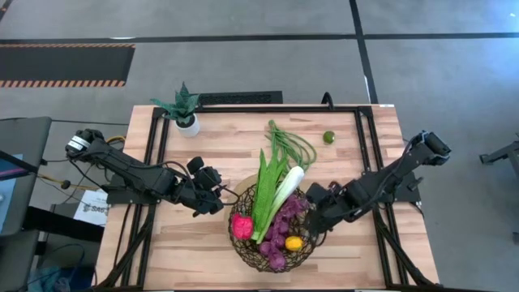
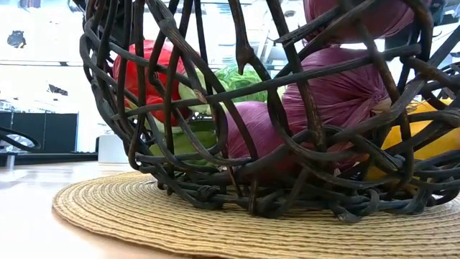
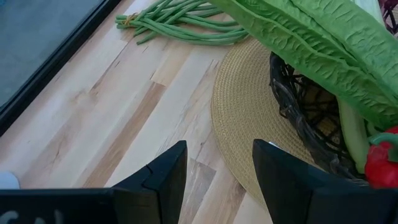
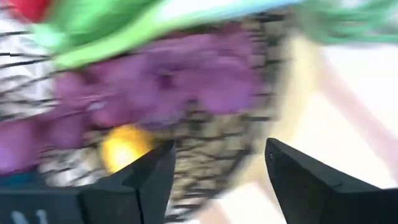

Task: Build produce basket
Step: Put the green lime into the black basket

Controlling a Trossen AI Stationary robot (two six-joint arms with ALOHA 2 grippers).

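The dark woven-wire basket (image 1: 272, 258) stands on a round straw mat (image 2: 215, 223) near the table's near edge. Inside lie the red pepper (image 1: 242, 225), purple onions (image 1: 285, 227), the yellow lemon (image 1: 293, 242), the leafy stalk (image 1: 268, 188) and the leek (image 1: 286, 188); these last two lean out over the far rim. The looped green beans (image 1: 293, 146) and the lime (image 1: 329, 137) lie on the table beyond the basket. My left gripper (image 1: 217, 199) is open beside the basket's left rim, above the mat (image 3: 249, 124). My right gripper (image 1: 313, 216) is open at the right rim, facing the onions (image 4: 161, 93) and lemon (image 4: 124, 146).
A spiky plant in a white pot (image 1: 186, 111) stands near the table's far left corner. Black frame rails (image 1: 154, 154) run along the table's left and right sides. Bare wood lies left of the basket (image 3: 112, 112) and at the near right.
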